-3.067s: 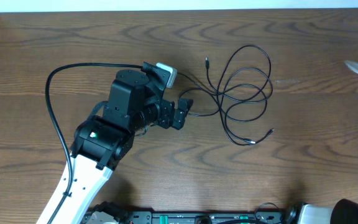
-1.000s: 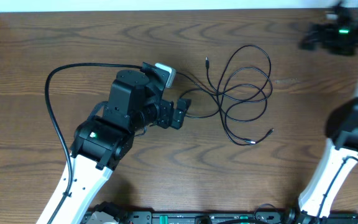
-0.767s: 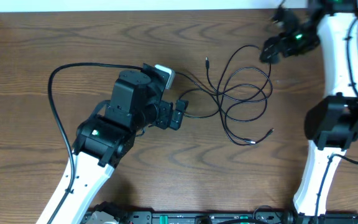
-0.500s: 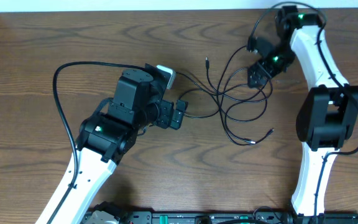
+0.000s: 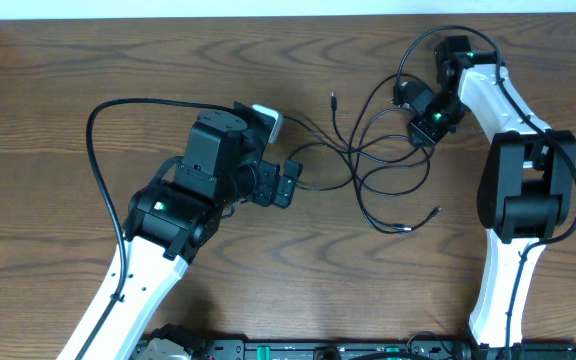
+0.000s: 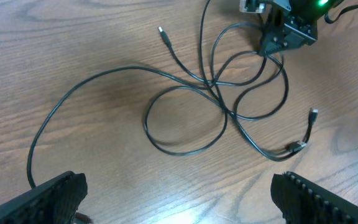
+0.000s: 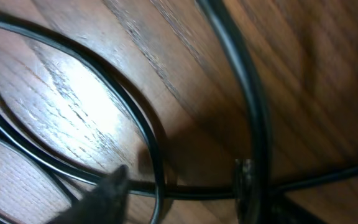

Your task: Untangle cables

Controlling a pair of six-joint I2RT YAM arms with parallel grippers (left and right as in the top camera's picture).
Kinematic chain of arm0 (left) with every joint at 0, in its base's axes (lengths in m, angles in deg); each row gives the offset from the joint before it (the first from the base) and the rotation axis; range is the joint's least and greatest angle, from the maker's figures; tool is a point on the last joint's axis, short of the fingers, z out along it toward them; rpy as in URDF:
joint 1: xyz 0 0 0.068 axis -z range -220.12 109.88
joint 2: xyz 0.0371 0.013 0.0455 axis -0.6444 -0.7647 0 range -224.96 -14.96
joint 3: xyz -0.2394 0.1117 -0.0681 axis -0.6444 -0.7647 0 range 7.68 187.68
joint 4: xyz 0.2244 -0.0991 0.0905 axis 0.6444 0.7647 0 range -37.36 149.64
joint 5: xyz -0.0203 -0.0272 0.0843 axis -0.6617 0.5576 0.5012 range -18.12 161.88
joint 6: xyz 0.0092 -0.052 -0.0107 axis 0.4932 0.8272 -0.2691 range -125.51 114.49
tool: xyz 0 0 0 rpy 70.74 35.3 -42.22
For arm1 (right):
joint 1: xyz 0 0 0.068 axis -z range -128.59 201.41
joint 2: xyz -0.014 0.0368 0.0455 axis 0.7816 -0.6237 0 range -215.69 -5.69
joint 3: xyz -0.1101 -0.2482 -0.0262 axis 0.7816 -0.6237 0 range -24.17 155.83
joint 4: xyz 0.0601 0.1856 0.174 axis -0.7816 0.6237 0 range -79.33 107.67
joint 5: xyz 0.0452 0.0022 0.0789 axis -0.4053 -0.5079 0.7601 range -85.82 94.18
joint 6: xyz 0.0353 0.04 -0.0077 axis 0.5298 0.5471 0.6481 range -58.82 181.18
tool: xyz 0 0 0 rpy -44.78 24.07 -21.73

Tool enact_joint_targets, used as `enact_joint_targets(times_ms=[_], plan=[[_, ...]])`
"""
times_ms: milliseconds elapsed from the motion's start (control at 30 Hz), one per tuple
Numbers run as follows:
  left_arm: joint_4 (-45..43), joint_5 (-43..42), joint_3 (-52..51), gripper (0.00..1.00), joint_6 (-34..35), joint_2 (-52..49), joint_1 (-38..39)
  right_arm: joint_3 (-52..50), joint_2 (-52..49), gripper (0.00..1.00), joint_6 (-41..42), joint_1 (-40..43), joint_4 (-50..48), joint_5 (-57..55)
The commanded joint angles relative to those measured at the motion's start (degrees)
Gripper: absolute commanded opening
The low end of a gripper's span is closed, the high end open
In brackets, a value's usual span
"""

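The thin black cables [image 5: 388, 150] lie in tangled, overlapping loops on the wooden table right of centre, with small plug ends [image 5: 400, 228] near the front and another plug [image 5: 333, 98] at the back. My right gripper [image 5: 420, 122] is down on the loops' upper right part. In the right wrist view its fingertips [image 7: 176, 193] stand apart, open, with cable strands [image 7: 154, 149] between them. My left gripper [image 5: 290, 183] is just left of the tangle. Its jaws [image 6: 179, 205] are wide open and empty, with the cables [image 6: 216, 93] ahead of them.
The thick black lead [image 5: 93, 170] of the left arm loops over the table at the left. The right arm [image 5: 523, 190] reaches in along the right side. A pale wall edge [image 5: 268, 8] runs along the table's back.
The right arm has swung in from the far right edge and lowered its gripper onto the upper right of the tangle. The left arm has hardly moved. The cables lie as before.
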Motion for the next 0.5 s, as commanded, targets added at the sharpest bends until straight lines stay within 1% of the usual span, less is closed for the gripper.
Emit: enact_joint_targets(times_ms=[0,167,200,267,300,400,467], plan=[[0.1,0.7,0.4,1.0,-1.0,-0.3,0.0,0.0,1.8,0.01,5.5,-0.2,-0.3,0.5],[0.1,0.7,0.4,1.0,-1.0,-0.3,0.0,5.3,6.8,0.01,15.5,-0.2,2.0,0.5],[0.1,0.7,0.4,1.0,-1.0,-0.3,0.0,8.7,9.7,0.01,19.8,-0.2,3.5,0.5],[0.1,0.7,0.4,1.0,-1.0,-0.3,0.0,13.2,13.1,0.01,23.5,-0.2,5.6,0.5],[0.1,0.7,0.4,1.0,-1.0,-0.3,0.0,17.5,16.0,0.01,25.2,-0.5,7.4,0.6],[0.1,0.7,0.4,1.0,-1.0,-0.3,0.0,25.8,22.1,0.01,25.3,-2.0,9.9,3.0],[0.1,0.7,0.4,1.0,-1.0,-0.3,0.0,28.6,25.1,0.01,25.3,-3.3,10.1,4.1]])
